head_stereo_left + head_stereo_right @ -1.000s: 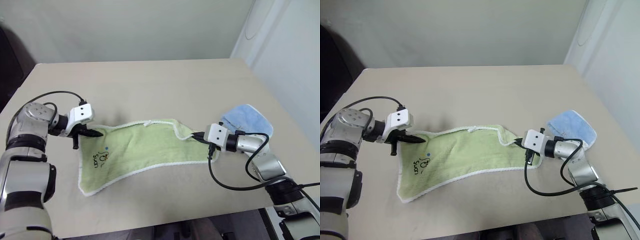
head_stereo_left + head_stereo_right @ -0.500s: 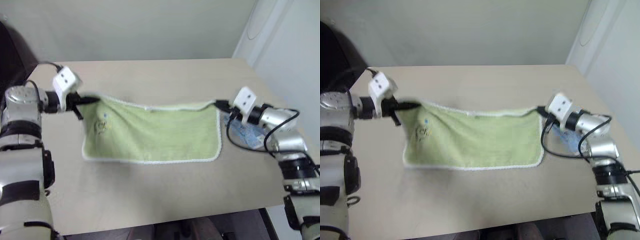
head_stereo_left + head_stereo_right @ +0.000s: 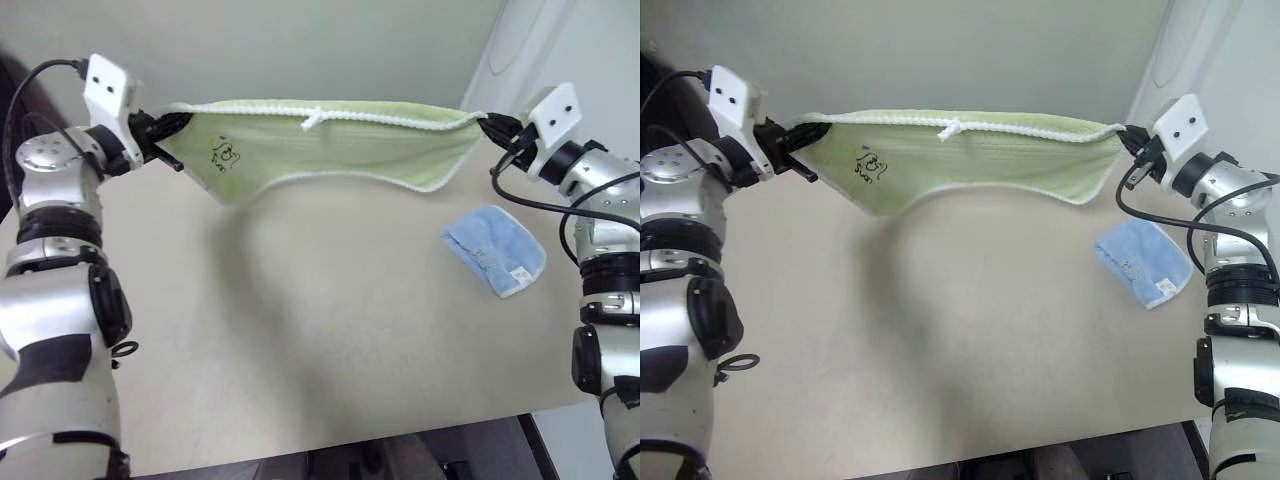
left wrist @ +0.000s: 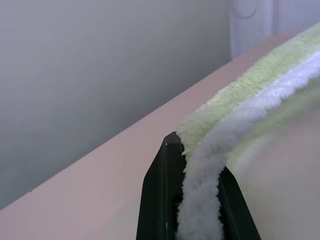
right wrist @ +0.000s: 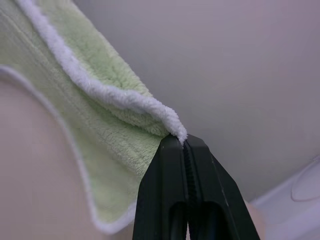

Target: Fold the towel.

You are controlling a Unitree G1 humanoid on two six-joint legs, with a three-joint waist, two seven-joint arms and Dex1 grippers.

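Above the table point(image 3: 300, 330), towel point(image 3: 340, 145) between both clamped pincers

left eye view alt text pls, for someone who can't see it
A light green towel hangs stretched in the air above a beige table, the left gripper and right gripper each shut on a top corner. A folded blue cloth lies on the table's right side.

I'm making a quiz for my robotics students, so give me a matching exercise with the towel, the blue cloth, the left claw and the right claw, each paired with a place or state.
Column one:
1. towel
2. blue cloth
3. left claw
4. right claw

Column two:
A. lying on the table
B. shut on the corner nearest the dark printed mark
C. stretched in the air between both claws
D. shut on the corner above the blue cloth

Pairs: 1-C, 2-A, 3-B, 4-D
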